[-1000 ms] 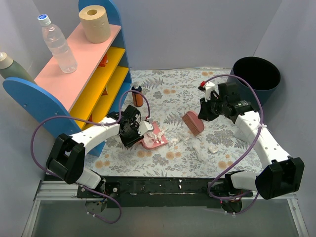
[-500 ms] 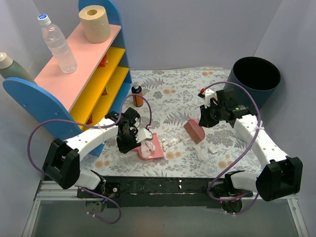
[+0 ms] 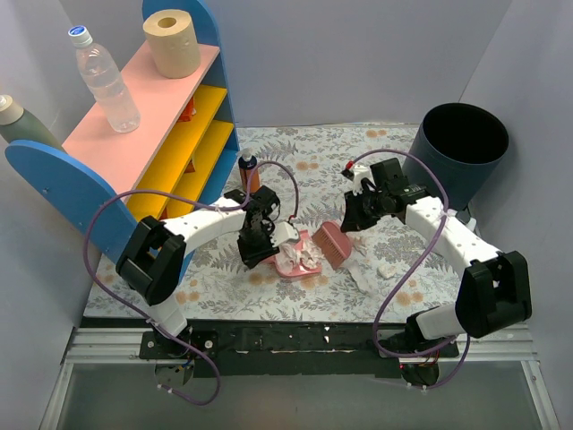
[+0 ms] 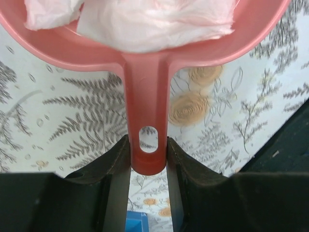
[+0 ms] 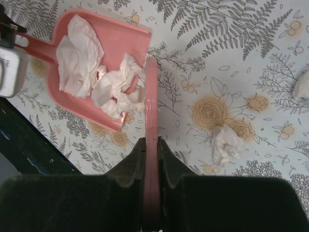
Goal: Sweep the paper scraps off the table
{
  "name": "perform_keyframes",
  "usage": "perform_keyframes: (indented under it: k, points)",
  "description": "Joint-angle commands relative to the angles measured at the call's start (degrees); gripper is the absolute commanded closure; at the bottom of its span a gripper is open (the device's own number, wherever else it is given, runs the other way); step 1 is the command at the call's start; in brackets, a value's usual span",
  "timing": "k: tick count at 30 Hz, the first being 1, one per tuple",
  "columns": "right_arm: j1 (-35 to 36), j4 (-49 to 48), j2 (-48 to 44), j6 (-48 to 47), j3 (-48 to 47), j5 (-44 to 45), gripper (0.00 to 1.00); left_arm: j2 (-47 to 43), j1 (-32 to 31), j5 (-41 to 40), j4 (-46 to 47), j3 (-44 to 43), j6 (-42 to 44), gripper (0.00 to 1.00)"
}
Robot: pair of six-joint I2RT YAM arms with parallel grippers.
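Observation:
My left gripper (image 3: 261,240) is shut on the handle (image 4: 147,121) of a pink dustpan (image 3: 298,257) resting on the table (image 3: 304,170). Several paper scraps (image 4: 145,19) lie crumpled inside the pan. My right gripper (image 3: 352,218) is shut on a pink brush (image 3: 331,244), seen edge-on in the right wrist view as the brush (image 5: 151,111), whose far end meets the open edge of the dustpan (image 5: 133,36). Paper scraps (image 5: 82,60) fill the pan. One loose scrap (image 5: 227,145) lies on the cloth to the right of the brush, and others (image 3: 387,269) lie near the right arm.
A dark round bin (image 3: 461,143) stands at the back right corner. The blue-pink-yellow shelf (image 3: 143,134) lines the left side, carrying a clear bottle (image 3: 103,81) and a beige paper roll (image 3: 172,42). A small orange bottle (image 3: 249,172) stands near the shelf.
The left arm has carried the dustpan right toward the table's middle. The right arm has swung the brush left until it meets the pan, and more scraps now lie in it.

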State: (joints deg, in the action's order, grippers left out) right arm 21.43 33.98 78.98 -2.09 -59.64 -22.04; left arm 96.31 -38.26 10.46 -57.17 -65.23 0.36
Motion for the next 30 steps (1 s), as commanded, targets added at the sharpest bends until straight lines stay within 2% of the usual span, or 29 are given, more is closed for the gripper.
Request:
perform_keyframes:
  k: [1, 7, 25, 30]
  points:
    - [0.98, -4.44, 2.22, 3.84, -4.08, -4.93, 0.99, 3.26, -0.41, 2.81, 4.08, -4.54, -3.08, 1.00]
    - [2.04, -2.96, 2.85, 3.14, -6.80, -7.14, 0.99, 5.99, -0.50, 3.16, 6.63, -8.15, -5.02, 1.00]
    - [2.04, 5.83, 0.47, -2.30, -14.27, -3.62, 0.99, 6.26, -0.50, 2.38, 11.11, -7.72, -6.42, 1.00]
    - [1.86, 12.86, 1.18, -8.10, -18.23, 4.28, 0.99, 5.82, -0.50, 1.41, 11.20, -8.24, -6.78, 1.00]
